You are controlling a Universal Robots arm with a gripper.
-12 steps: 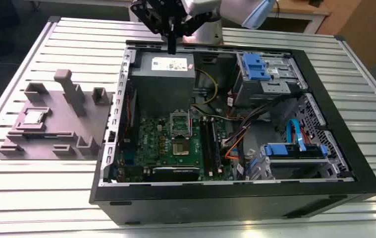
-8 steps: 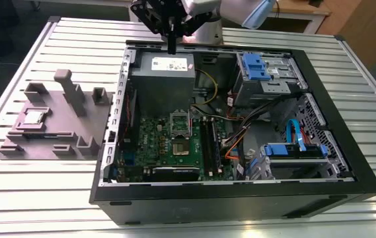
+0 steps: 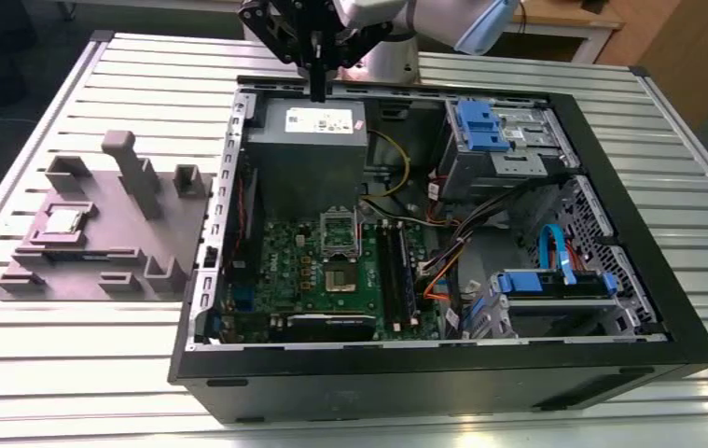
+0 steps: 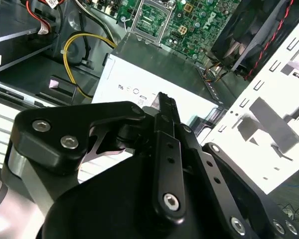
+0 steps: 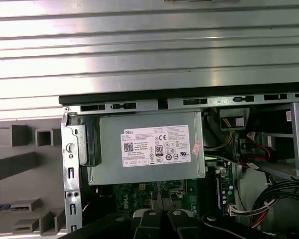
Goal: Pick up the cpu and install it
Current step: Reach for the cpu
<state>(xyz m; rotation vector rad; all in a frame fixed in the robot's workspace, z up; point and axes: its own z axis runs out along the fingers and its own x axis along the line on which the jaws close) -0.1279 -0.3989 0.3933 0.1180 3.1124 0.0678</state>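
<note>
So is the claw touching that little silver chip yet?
Apart. The exterior view shows the gripper above the grey box inside the case, the chip on the block outside it.

A slatted metal table (image 3: 67, 373) carries an open black computer case (image 3: 453, 378) and, beside it, a grey-mauve fixture block (image 3: 173, 233).

Case (image 3: 428, 383) on table (image 3: 67, 373). Inside case: power supply (image 3: 308, 140) at the far wall, motherboard (image 3: 328, 271) nearer, drive cage (image 3: 497, 140) toward the exterior view's right. Outside case, on the exterior view's left: block (image 3: 118, 252), cpu (image 3: 63, 220) on top. Gripper (image 3: 317, 91) over case's far edge, above power supply.
</note>
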